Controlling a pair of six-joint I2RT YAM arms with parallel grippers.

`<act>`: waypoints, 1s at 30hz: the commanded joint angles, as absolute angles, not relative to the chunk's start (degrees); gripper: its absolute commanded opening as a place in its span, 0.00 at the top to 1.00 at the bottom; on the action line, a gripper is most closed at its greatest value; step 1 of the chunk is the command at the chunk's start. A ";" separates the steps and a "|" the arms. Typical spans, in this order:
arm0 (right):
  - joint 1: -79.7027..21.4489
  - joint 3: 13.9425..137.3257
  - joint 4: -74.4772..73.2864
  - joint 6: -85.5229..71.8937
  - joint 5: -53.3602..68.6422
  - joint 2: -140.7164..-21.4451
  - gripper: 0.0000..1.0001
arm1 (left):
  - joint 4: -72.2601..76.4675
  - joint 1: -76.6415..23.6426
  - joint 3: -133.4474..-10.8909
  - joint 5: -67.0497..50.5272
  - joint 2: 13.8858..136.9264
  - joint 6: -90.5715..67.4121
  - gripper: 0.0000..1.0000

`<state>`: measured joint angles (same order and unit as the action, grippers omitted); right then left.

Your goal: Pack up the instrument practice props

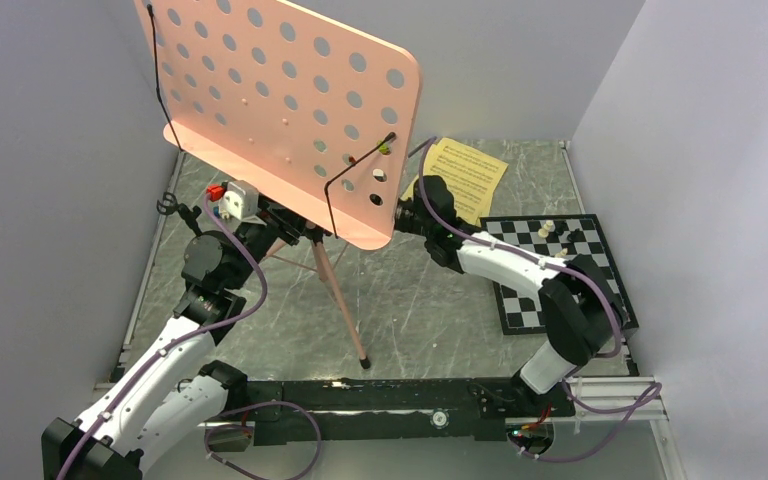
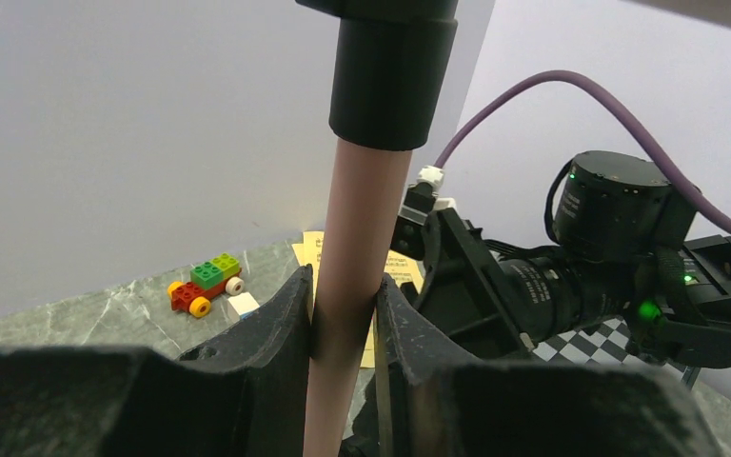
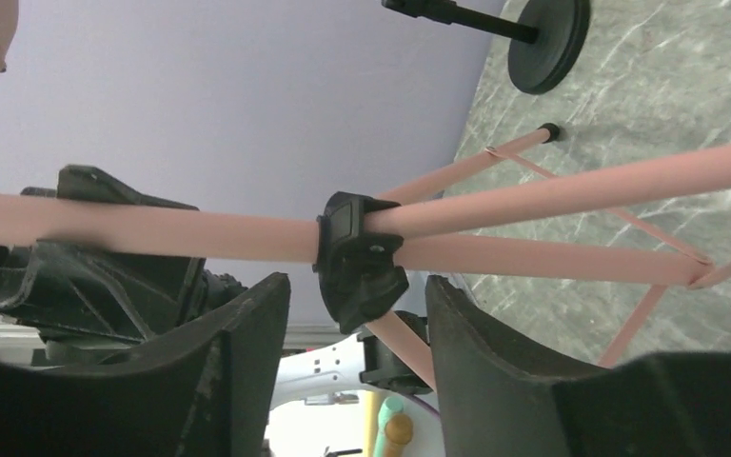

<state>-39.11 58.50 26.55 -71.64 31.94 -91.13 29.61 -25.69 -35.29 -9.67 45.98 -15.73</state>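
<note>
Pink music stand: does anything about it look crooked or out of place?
The pink music stand seems to sit askew, its holed plate slanting to one side while the left claw clamps its pole. The plate is bare: the yellow sheet music lies on the table near the chessboard instead.

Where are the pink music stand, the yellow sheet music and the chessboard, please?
music stand (image 1: 280, 185), top external view, on the plain lower strip of its pink panel.
sheet music (image 1: 470, 172), top external view, on the middle of the yellow page.
chessboard (image 1: 522, 310), top external view, on its near left squares.
</note>
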 commanded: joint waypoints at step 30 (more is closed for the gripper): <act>-41.46 58.57 30.40 -74.19 38.20 -93.19 0.77 | 19.83 -25.75 -32.34 -9.25 46.03 -18.15 1.00</act>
